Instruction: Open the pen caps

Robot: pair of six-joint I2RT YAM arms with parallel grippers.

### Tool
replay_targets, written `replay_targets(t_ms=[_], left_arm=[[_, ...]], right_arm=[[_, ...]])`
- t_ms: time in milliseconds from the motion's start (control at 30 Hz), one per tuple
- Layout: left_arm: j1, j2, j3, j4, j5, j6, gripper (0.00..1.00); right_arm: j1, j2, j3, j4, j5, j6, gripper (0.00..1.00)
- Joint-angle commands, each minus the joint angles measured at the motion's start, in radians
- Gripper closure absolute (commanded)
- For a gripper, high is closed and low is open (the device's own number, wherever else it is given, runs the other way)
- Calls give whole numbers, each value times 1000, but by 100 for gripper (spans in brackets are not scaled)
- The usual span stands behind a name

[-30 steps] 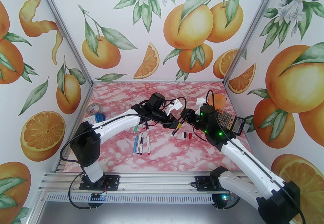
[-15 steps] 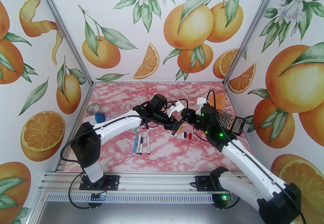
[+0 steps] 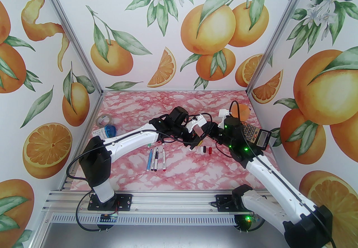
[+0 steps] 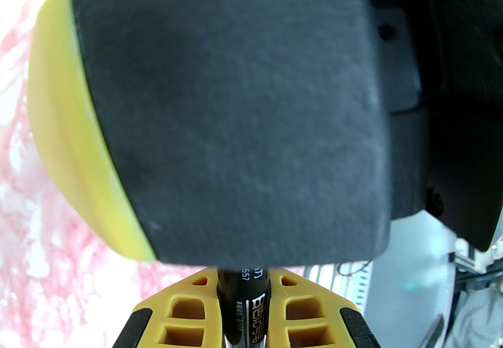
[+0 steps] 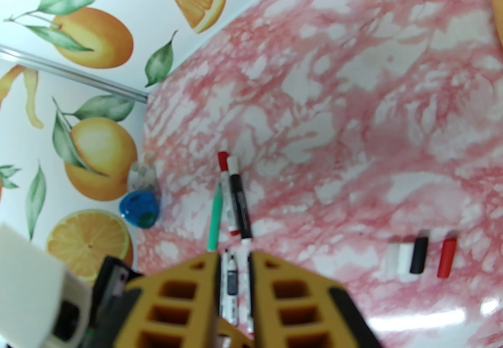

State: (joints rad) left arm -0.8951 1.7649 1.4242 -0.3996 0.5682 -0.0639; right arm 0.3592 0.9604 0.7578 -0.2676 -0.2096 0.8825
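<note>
Left end effector [image 4: 243,280] clamping black pen [image 4: 251,311], pen caps [image 5: 418,255] nearby

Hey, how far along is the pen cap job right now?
Done: a white cap, a black cap and a red cap lie loose on the table. In hand: the left gripper clamps a black pen, the right gripper open and empty beside it. Left: at least the red-capped pen.

three loose caps [image 5: 418,256] right of pens [image 5: 239,201]
</note>
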Motion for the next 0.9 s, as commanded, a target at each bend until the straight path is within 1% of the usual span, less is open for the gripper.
replay_targets(t_ms=[0,67,167,233,300,400,467,567,800,867], left_arm=[[-12,8,7,-107,-39,43,98],[-13,15,16,-120,-57,36,99],[-21,18,21,-132,-79,41,99],[-21,15,21,-131,-75,41,99],[-20,13,21,-126,-33,36,99],[-18,22,27,-103,108,13,99],[-18,21,27,-97,148,9,99],[-13,11,22,-101,165,25,99],[-6,5,29,-123,147,46,100],[-2,6,29,-120,165,41,100]], right_arm=[[-45,-27,60,3,70,-60,88],[-48,-26,60,-2,118,-82,89],[-52,-23,50,32,151,-74,90],[-52,-19,46,56,174,-61,90],[-52,-20,39,84,212,-50,91],[-55,-9,7,167,261,-54,92],[-59,5,-6,215,248,-59,92],[-80,16,-42,324,181,-45,92],[-110,11,-45,379,135,-52,92],[-126,8,-67,457,76,-59,92]])
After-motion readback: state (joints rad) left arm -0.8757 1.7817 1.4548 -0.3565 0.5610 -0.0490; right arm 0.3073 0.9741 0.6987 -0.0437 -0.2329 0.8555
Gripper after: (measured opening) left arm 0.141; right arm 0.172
